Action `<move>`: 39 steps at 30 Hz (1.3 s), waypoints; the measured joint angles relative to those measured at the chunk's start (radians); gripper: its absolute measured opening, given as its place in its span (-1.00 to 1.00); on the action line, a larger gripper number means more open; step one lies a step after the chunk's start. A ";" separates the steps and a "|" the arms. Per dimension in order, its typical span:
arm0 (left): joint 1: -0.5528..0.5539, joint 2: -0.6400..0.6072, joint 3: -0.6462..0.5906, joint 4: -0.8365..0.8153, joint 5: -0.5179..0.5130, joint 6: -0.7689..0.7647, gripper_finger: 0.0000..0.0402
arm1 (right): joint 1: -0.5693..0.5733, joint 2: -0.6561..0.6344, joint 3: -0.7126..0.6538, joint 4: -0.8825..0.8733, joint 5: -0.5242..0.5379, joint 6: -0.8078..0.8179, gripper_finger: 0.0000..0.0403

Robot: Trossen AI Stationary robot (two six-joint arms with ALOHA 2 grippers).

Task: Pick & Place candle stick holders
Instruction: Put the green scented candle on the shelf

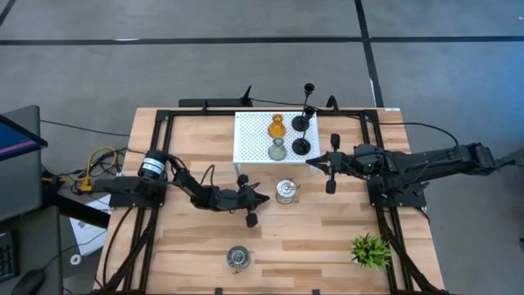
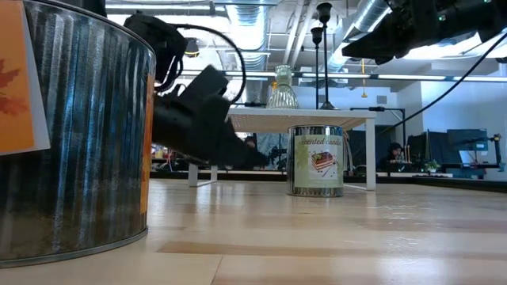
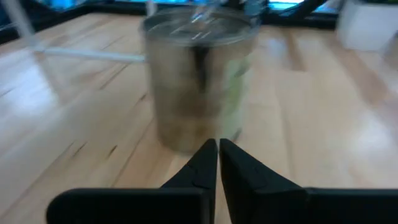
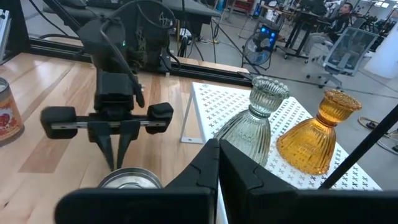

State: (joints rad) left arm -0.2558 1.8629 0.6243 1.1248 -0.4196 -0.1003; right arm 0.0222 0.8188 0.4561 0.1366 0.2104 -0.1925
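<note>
On the white stand (image 1: 255,139), four holders (image 1: 277,126); two tins (image 1: 286,191) off.

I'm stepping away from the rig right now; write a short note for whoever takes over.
Left gripper: shut, empty, low over the table, pointing at the silvery jar in front of the stand.
Right gripper: shut, empty, by the white perforated stand, at its right front corner.
Done: four holders are on the stand: amber glass holder, grey-green holder, two black holders.
Left: two silvery jars are on the table: the one near the left gripper and a second at the front edge, apparently the next to move.
</note>
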 joint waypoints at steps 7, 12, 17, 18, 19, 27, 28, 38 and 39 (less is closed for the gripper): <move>-0.013 0.000 0.045 -0.001 0.036 0.076 -0.59 | 0.045 0.000 0.000 -0.003 0.000 0.000 -1.00; -0.011 0.000 0.045 -0.006 0.034 0.069 -0.29 | 0.084 -0.002 0.000 -0.002 0.000 -0.014 -1.00; 0.002 0.000 0.045 -0.010 0.030 0.066 0.03 | 0.103 -0.002 0.000 0.027 0.000 -0.059 -1.00; 0.007 0.000 0.045 -0.010 0.029 0.065 0.10 | 0.103 -0.002 0.000 0.034 0.000 -0.070 -1.00; 0.013 0.000 0.045 -0.010 0.028 0.061 0.16 | 0.101 -0.002 0.000 0.039 0.000 -0.078 -1.00; 0.051 0.000 0.045 -0.013 0.028 -0.052 0.53 | 0.100 -0.010 0.001 0.046 0.026 -0.106 -1.00; 0.052 0.000 0.045 -0.013 0.028 -0.065 0.56 | 0.100 -0.014 0.001 0.042 0.026 -0.106 -1.00; 0.045 -0.001 0.045 -0.012 0.028 -0.073 0.58 | 0.102 -0.022 0.001 0.017 0.026 -0.105 -1.00; 0.045 -0.001 0.045 -0.011 0.028 -0.073 0.58 | 0.102 -0.022 0.001 0.012 0.026 -0.105 -1.00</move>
State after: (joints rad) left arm -0.2111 1.8618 0.6689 1.1136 -0.3916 -0.1734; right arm 0.1242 0.7971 0.4572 0.1485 0.2367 -0.2977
